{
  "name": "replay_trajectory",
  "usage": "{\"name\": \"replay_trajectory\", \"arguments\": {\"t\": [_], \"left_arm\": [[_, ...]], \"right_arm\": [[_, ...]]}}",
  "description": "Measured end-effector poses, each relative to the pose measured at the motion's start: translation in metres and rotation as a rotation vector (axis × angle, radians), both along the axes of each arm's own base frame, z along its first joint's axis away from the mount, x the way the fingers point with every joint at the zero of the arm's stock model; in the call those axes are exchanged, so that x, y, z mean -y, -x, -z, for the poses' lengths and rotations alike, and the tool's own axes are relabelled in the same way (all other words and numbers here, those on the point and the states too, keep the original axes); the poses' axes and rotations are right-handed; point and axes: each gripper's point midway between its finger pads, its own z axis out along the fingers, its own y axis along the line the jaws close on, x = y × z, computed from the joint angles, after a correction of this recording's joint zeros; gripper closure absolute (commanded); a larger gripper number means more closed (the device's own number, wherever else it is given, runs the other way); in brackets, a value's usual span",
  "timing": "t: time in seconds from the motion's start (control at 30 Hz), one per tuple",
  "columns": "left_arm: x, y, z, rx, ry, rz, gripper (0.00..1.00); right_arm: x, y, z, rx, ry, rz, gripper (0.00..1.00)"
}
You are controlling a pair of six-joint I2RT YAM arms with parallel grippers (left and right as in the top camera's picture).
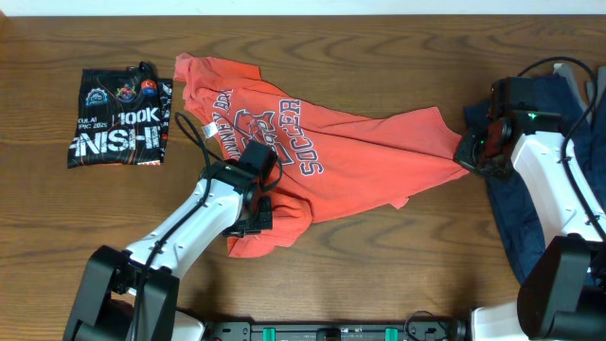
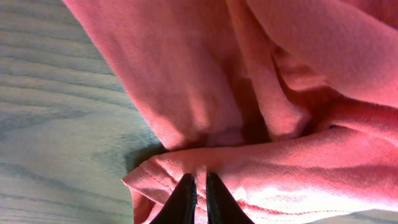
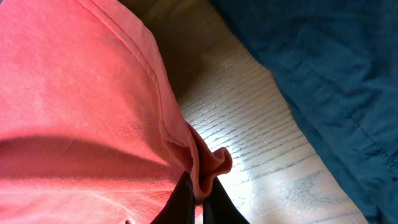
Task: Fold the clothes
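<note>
— One place on the orange-red shirt (image 1: 360, 133) is gripped; why is that?

— A stretch is judged to be intended. The left gripper (image 2: 199, 183) is seen slightly open over a fold of cloth at the near edge, with no fabric pinched between its tips. The right gripper (image 3: 198, 190) is closed on a bunched nub of fabric at the shirt's rightmost point, just beside the navy shirt (image 1: 511, 227). Once both ends are taken, the cloth can be drawn taut and laid flat before any fold is made.

— Where is the garment placed?

— It is spread across the middle of the table (image 1: 398, 284), between the two arms. A black printed shirt (image 1: 118, 118), already folded, is set apart at the far left. The navy one is heaped at the right, partly under the right arm.

— And how is the orange one found to look?

— It is rumpled rather than flat. The "SOCCER" crest print is shown face up, though slanted and sideways to the overhead camera. A ridge is raised from the print toward the right gripper, and the near edge is doubled over itself at the left gripper. No neat fold can be made out, so the work on this garment is judged to be at an early, flattening step.
</note>
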Motion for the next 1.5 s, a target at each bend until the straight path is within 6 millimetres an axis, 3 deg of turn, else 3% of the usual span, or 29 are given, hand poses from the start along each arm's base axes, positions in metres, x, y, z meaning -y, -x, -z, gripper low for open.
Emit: {"name": "replay_trajectory", "arguments": {"t": [0.03, 0.1, 0.43, 0.67, 0.7, 0.8, 0.87, 1.0, 1.13, 1.33, 1.5], "left_arm": [[0.000, 0.001, 0.000, -0.004, 0.001, 0.006, 0.56], [0.000, 0.004, 0.000, -0.019, 0.002, 0.011, 0.47], [0.002, 0.017, -0.001, -0.075, 0.024, 0.032, 0.47], [0.010, 0.022, 0.008, -0.125, 0.064, 0.051, 0.52], [0.010, 0.023, 0.010, -0.135, 0.063, 0.050, 0.57], [0.011, 0.025, 0.014, -0.155, 0.065, 0.048, 0.87], [0.012, 0.025, 0.014, -0.158, 0.071, 0.053, 0.93], [0.009, 0.033, 0.012, -0.190, 0.058, 0.051, 0.94], [0.008, 0.048, -0.006, -0.248, 0.065, 0.044, 0.94], [0.054, 0.054, -0.042, -0.228, 0.302, 0.055, 0.94], [0.087, 0.082, -0.051, -0.286, 0.357, 0.124, 0.87]], "right_arm": [[0.000, 0.000, 0.000, -0.002, 0.000, 0.000, 0.96], [0.000, 0.001, 0.000, -0.005, 0.000, 0.000, 0.96], [0.002, 0.003, 0.001, -0.012, 0.011, 0.002, 0.96], [0.002, 0.003, 0.001, -0.014, 0.014, 0.003, 0.96], [0.003, 0.003, 0.001, -0.014, 0.015, 0.003, 0.96], [0.003, 0.003, 0.001, -0.014, 0.017, 0.004, 0.96], [0.003, 0.003, 0.001, -0.015, 0.018, 0.004, 0.97], [0.003, 0.004, 0.001, -0.015, 0.018, 0.004, 0.96], [0.004, 0.004, 0.001, -0.015, 0.021, 0.004, 0.96], [0.004, 0.004, 0.001, -0.015, 0.021, 0.006, 0.96], [0.017, 0.005, 0.001, -0.017, 0.023, 0.044, 0.96]]}}
